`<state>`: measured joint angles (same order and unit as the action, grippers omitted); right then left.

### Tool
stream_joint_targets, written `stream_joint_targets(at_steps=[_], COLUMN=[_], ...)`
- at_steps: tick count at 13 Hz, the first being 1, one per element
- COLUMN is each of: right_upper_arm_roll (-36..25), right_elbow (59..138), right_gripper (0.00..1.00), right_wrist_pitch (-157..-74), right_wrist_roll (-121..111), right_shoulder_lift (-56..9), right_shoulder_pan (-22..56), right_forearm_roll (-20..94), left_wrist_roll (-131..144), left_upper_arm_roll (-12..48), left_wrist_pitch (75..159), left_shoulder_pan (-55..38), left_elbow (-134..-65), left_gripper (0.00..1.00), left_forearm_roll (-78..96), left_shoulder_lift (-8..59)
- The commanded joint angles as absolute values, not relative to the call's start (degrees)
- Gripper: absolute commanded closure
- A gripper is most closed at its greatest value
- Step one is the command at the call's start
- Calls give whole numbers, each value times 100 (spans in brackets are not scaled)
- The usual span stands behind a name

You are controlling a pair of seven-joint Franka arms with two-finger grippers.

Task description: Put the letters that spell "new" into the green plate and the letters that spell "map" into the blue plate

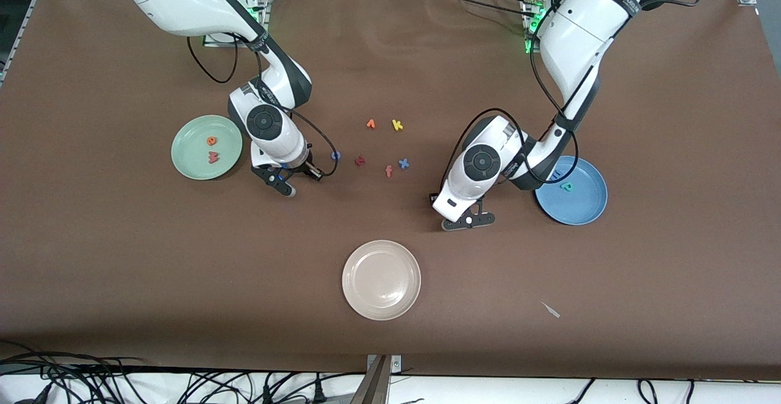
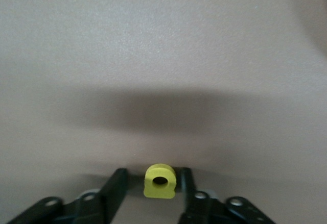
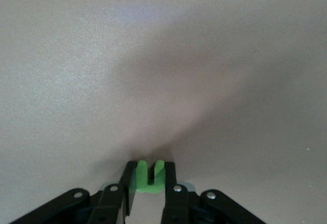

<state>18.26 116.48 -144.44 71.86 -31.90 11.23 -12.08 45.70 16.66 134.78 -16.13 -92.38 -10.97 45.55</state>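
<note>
My right gripper is down at the table beside the green plate, shut on the green n. That plate holds the orange e and the salmon w. In the front view the right gripper hides the n. My left gripper is low over the cloth near the blue plate, open, with a finger on each side of the yellow a and a gap showing at one finger. The blue plate holds the teal p and the blue m, partly hidden by the left arm.
Loose letters lie mid-table: orange v, yellow k, blue o, a red letter, salmon f, blue x. A cream-white plate sits nearer the front camera. A small pale scrap lies near it.
</note>
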Motion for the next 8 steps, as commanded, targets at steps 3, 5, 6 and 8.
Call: stream_joint_targets(at_steps=[3, 5, 6, 8], right_upper_arm_roll=[1680, 1434, 1259, 863], right_elbow=[11566, 11793, 12047, 12452], right_gripper=[94, 93, 93, 93], right_wrist_pitch=[-13222, -12991, -13008, -13034], right_wrist_roll=[6156, 5409, 5005, 4170], right_shoulder_lift=[-2437, -2050, -1839, -1487], right_shoulder_pan=[1072, 1063, 1055, 1055], right_forearm_roll=[-1301, -1301, -1275, -1213], left_wrist_roll=[4553, 4344, 3863, 2826], left_upper_arm_roll=[1512, 1503, 1520, 1556], left_wrist_pitch=[13351, 12958, 12433, 11229], left_shoulder_pan=[-1749, -1592, -1443, -1162], left_elbow=[-9105, -9071, -8896, -8510], left_gripper=[91, 99, 99, 98], left_forearm_roll=[-1116, -1134, -1125, -1064], left_shoulder_lift=[4606, 4483, 4439, 4395])
